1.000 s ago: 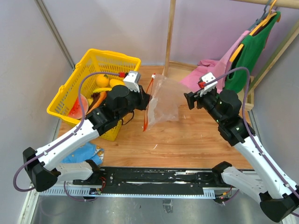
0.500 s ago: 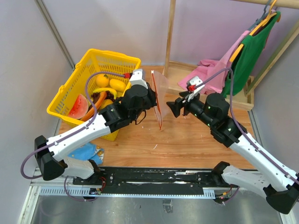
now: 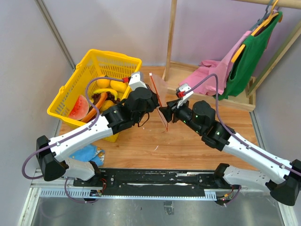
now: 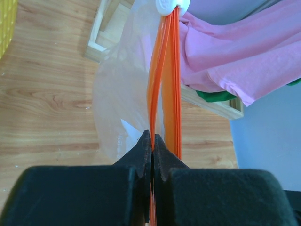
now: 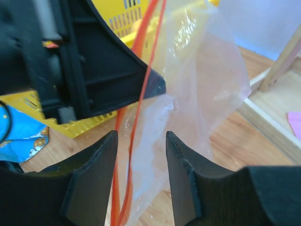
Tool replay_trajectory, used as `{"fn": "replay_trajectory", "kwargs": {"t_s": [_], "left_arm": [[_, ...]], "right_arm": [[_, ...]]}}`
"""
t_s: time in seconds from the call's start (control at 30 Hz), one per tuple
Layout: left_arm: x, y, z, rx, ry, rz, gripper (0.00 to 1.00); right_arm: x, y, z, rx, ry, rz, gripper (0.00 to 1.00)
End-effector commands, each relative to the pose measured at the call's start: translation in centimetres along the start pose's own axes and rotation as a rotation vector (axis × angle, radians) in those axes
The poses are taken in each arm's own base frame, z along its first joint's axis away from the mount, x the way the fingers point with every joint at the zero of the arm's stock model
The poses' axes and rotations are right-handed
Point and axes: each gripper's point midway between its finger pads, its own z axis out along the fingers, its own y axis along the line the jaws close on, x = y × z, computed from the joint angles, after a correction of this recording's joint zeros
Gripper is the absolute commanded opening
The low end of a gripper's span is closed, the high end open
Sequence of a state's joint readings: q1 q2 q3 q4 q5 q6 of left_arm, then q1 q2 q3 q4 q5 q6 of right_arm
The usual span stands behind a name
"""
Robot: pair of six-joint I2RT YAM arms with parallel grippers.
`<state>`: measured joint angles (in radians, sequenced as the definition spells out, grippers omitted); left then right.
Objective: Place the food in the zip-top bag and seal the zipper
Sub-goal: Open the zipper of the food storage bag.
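Wood-grain table (image 4: 47, 94) backs crinkly clear bag (image 4: 117, 84), red zipper (image 4: 175, 94).

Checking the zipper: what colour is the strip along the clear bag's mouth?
Orange-red strip, left wrist view.

The white-and-black left arm (image 3: 80, 134) reaches forward and to the right from its base, and its black left gripper (image 4: 152, 141) has its jaws pressed together on the thin red zipper strip (image 4: 162, 70). The white-and-black right arm (image 3: 249, 150) stretches leftward toward it. Its black right gripper (image 5: 141, 141) faces the left one closely, jaws apart, and the strip shows in the gap between them
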<state>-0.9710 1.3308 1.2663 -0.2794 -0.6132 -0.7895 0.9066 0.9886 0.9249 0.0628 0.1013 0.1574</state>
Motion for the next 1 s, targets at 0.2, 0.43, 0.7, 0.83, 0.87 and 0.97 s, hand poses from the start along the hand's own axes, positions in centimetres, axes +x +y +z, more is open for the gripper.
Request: {"fn": "replay_trajectory", "kwargs": {"t_s": [0.2,0.43,0.7,0.83,0.87,0.97], "left_arm": [[0.9,-0.2,-0.2,0.004,0.015,-0.062,0.0],[1.6,-0.3,-0.1,-0.002,0.038,-0.061,0.0],[2.3,1.1,-0.3,-0.071,0.071,-0.02,0.0],[3.2,2.2,-0.6,-0.107,0.114,0.024,0.0],[3.4,2.3,-0.7,-0.111,0.123,0.034,0.0],[3.9,2.8,-1.0,-0.113,0.148,0.057,0.0]], "right_arm": [[2.9,-2.2,0.7,0.142,0.018,0.03,0.35],[2.6,-1.9,1.6,0.133,0.003,0.015,0.37],[2.4,-5.4,0.6,0.305,0.028,-0.108,0.11],[1.8,-8.0,-1.1,0.438,0.045,-0.189,0.01],[1.7,-8.6,-1.6,0.47,0.05,-0.213,0.01],[1.2,-10.2,-3.1,0.557,0.065,-0.272,0.01]]}}
